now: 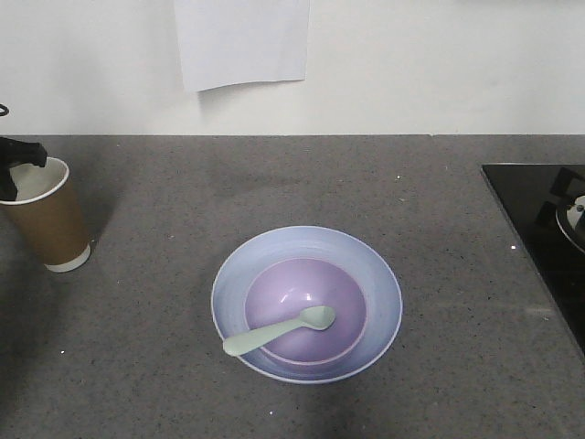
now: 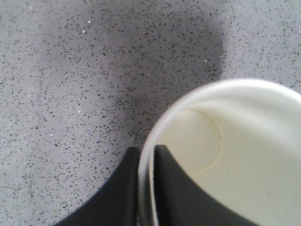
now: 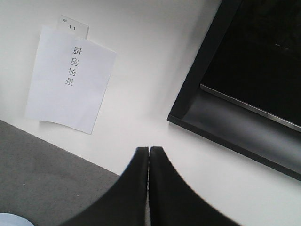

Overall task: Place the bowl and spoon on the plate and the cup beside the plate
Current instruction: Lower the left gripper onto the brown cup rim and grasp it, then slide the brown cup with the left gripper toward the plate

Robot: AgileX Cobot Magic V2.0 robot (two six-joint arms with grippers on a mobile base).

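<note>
A white wall (image 1: 411, 64) with taped paper (image 1: 242, 41) backs the grey speckled counter (image 1: 274, 183).

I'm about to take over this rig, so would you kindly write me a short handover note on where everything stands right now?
Left pincer: shut on the cup, one finger inside the rim and one outside; the cup stands upright on the counter, far to the left of the plate.
Right pincer: shut, empty, raised and facing the wall.
Done: the bowl sits in the plate, and the spoon lies across the bowl with its handle over the rim.
Left: the cup is well apart from the plate; likely bring it closer, then release.
</note>
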